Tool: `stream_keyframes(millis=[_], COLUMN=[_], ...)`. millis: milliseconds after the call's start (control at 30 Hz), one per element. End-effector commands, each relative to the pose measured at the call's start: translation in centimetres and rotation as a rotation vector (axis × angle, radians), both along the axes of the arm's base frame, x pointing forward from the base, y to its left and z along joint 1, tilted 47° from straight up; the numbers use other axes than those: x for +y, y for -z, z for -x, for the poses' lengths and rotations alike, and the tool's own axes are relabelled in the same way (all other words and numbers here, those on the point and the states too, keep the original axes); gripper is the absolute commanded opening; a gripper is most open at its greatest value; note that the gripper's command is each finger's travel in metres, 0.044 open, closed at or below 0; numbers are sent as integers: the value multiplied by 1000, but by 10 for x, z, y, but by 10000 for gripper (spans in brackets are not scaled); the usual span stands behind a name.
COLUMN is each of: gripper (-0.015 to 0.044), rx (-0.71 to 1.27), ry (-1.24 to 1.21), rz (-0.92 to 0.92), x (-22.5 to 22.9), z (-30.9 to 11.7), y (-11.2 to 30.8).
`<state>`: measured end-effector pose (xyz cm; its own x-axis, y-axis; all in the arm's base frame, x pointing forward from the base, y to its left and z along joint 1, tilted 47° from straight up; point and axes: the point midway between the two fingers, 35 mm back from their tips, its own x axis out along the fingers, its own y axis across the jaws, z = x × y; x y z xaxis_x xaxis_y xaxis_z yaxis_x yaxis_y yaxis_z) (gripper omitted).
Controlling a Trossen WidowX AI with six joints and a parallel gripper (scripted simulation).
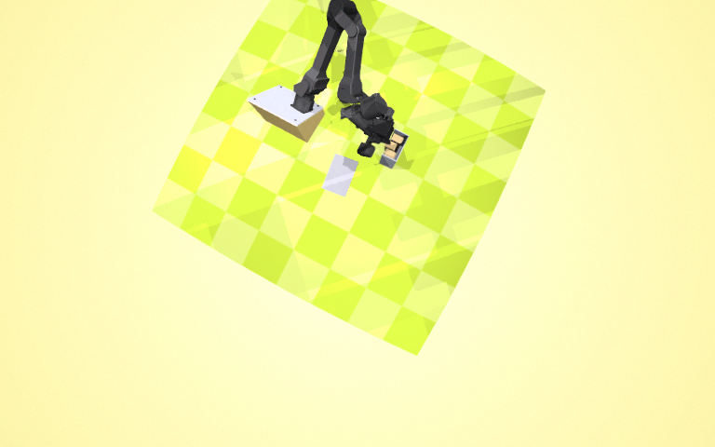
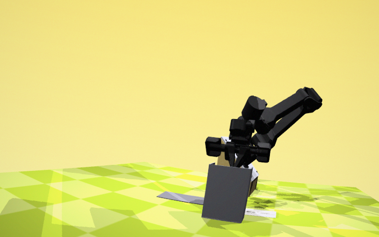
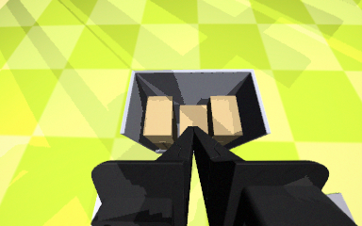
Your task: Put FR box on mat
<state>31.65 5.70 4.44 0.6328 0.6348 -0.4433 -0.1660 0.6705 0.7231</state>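
Wrist view: the closed, unloaded claw (image 1: 387, 141) (image 2: 234, 166) (image 3: 192, 131) meets the middle box (image 3: 193, 115); pushing on could tip it inside the bin (image 1: 388, 162) (image 2: 226, 192) (image 3: 193, 72).

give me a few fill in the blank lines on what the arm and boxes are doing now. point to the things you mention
The gripper (image 1: 388, 141) (image 2: 234, 166) (image 3: 192, 131) is ____, with nothing between its fingers.
The number of boxes visible inside the bin (image 1: 388, 162) (image 2: 226, 192) (image 3: 193, 72) is ____.
In the wrist view, the gripper's fingertips overlap the ____ box of the row.

shut; three; middle
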Motion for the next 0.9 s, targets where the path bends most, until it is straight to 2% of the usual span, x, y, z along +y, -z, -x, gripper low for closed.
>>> stream_keyframes(millis=[0,867], gripper=[0,0], rx=[8,9], ry=[-7,-7], rz=[-2,-2], x=[1,1], z=[6,18], y=[2,5])
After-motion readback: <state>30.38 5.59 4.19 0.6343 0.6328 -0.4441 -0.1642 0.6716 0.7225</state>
